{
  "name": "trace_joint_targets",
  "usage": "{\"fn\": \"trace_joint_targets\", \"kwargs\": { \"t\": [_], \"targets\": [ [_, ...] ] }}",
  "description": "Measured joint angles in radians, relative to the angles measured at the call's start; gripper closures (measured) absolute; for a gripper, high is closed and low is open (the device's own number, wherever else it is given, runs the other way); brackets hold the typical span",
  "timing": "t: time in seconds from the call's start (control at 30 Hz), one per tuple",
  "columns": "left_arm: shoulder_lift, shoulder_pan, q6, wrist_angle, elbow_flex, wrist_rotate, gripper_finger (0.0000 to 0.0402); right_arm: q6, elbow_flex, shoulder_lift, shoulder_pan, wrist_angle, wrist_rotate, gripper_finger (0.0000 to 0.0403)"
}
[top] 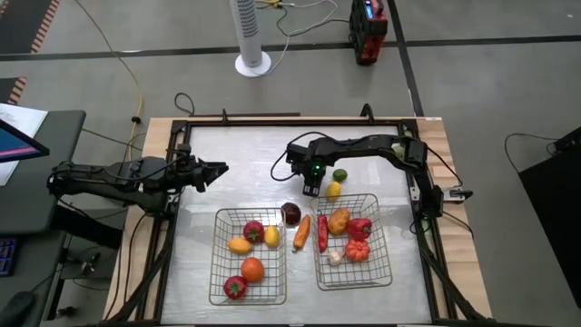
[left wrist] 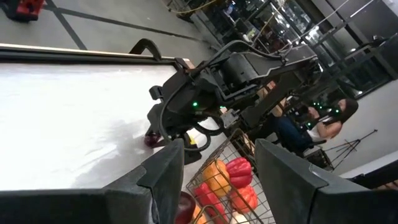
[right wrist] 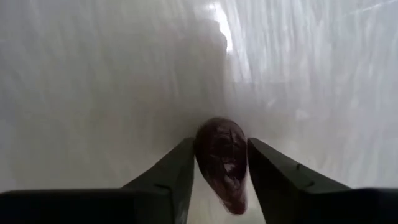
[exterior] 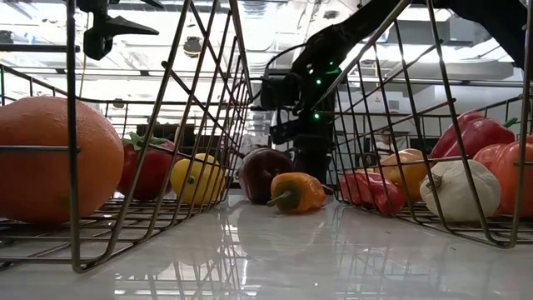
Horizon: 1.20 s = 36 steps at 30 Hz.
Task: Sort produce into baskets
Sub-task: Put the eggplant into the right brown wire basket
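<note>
Produce sits mostly sorted on the white bench [top: 245,163]; the left basket [top: 218,272] holds a red round piece [top: 253,231], a small yellow piece [top: 271,236], a yellow-orange piece [top: 240,245], an orange [top: 252,269] and another red piece [top: 235,288]; the right basket [top: 383,263] holds a red chili [top: 322,232], an orange-brown piece [top: 339,221], a red pepper [top: 360,228], a red tomato-like piece [top: 358,251] and white garlic [top: 335,258]; between the two baskets lie an orange carrot [top: 301,232] and a dark purple round [top: 290,214]; just beyond the right basket rest a yellow lemon [top: 333,190] and a green lime [top: 339,174], near each other. The right end effector [top: 311,189] is down at the bench beside the lemon; the right wrist view shows its two fingers at either side of a dark purple piece [right wrist: 222,163], so close they appear to be grasping it, though contact is not certain. The left end effector [top: 218,170] hovers released over the bench's left part, well apart from the produce; its fingers [left wrist: 165,176] stand spread.
</note>
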Motion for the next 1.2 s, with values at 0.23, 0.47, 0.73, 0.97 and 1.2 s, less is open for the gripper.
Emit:
{"fn": "trace_joint_targets", "kwargs": {
  "t": [0.23, 0.47, 0.73, 0.97, 1.2],
  "targets": [
    [0.000, 0.000, 0.000, 0.000, 0.000, 0.000, 0.0219, -0.015, 0.000, 0.000, 0.000, 0.000, 0.000, 0.0290],
    [0.000, 0.000, 0.014, 0.000, 0.000, 0.000, 0.0219, -0.005, 0.032, 0.000, -0.001, -0.067, 0.000, 0.0299],
    [0.000, 0.000, 0.015, 0.000, 0.000, -0.001, 0.0219, -0.005, 0.202, 0.000, 0.025, -0.287, -0.002, 0.0299],
    [0.000, 0.000, 0.025, 0.001, 0.000, -0.009, 0.0219, 0.058, 0.378, 0.000, 0.049, -0.522, -0.027, 0.0299],
    [0.000, 0.000, 0.024, 0.001, 0.000, -0.009, 0.0219, 0.177, 0.464, -0.023, 0.095, -0.708, -0.192, 0.0290]
  ]
}}
